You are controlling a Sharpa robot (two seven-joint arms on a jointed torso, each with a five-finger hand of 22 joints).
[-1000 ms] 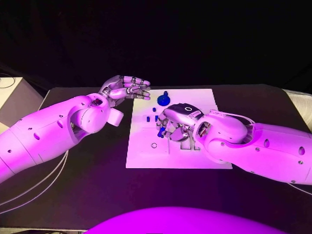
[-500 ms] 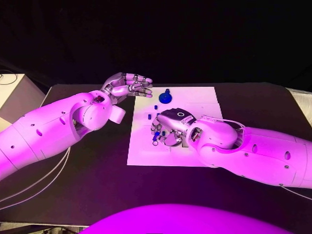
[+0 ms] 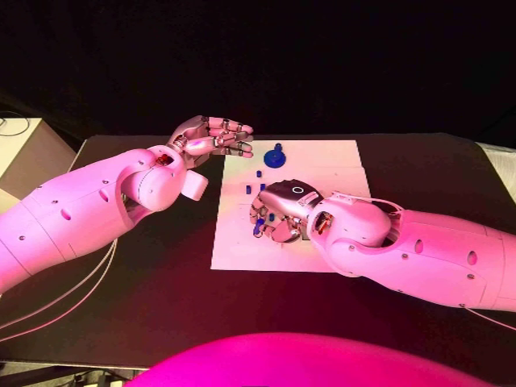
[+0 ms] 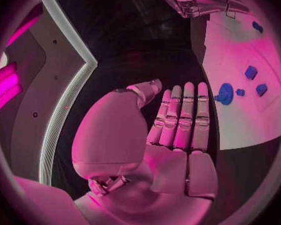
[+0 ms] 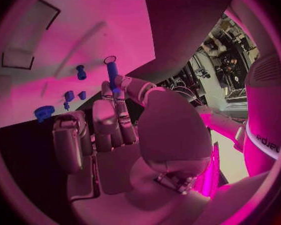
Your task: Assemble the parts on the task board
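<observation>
Head view: my right robot hand (image 3: 279, 216) pinches a blue peg (image 5: 112, 71) over the task board (image 3: 334, 161); my left robot hand (image 3: 212, 137) hovers empty, fingers loosely spread; most parts look unassembled.

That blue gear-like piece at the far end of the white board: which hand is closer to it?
Left. The left hand hovers just beside the blue gear, off the task board edge. The right hand sits over the board's middle, nearer the robot.
</observation>
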